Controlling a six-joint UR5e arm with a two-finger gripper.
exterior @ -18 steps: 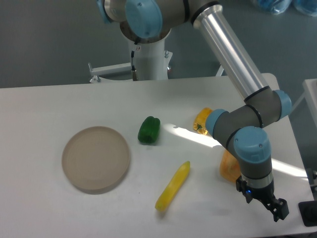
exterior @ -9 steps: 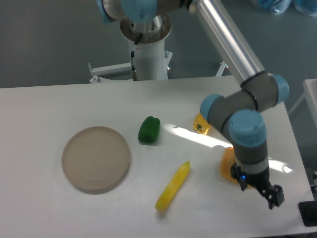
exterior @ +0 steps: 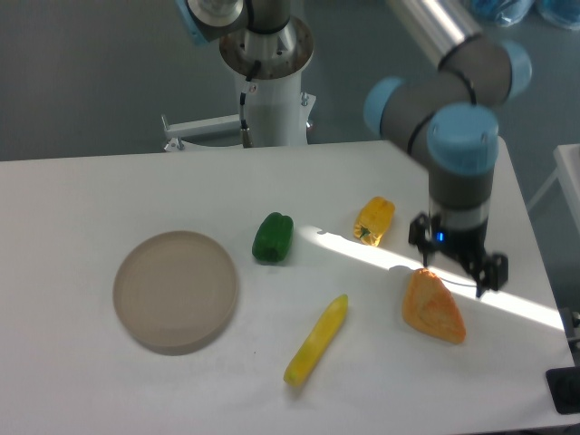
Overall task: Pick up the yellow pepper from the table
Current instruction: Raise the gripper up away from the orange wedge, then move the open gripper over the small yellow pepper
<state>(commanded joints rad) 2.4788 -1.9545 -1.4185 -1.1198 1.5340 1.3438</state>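
Note:
The yellow pepper (exterior: 373, 220) is small, glossy and yellow-orange. It lies on the white table (exterior: 82, 199) right of centre, lit by a sunlit streak. My gripper (exterior: 457, 269) hangs to its right and a little nearer the camera, above the top of the orange wedge. It is apart from the pepper. Its dark fingers are spread and hold nothing.
An orange wedge-shaped item (exterior: 434, 307) lies just below the gripper. A green pepper (exterior: 272, 237) lies left of the yellow pepper. A long pale-yellow vegetable (exterior: 317, 339) lies at the front centre. A round tan plate (exterior: 176, 290) sits at the left. The arm's base (exterior: 272, 91) stands behind the table.
The gripper has moved up and away from the table's front right corner toward the yellow pepper. The arm has uncovered the pepper and the orange wedge. The objects have not moved.

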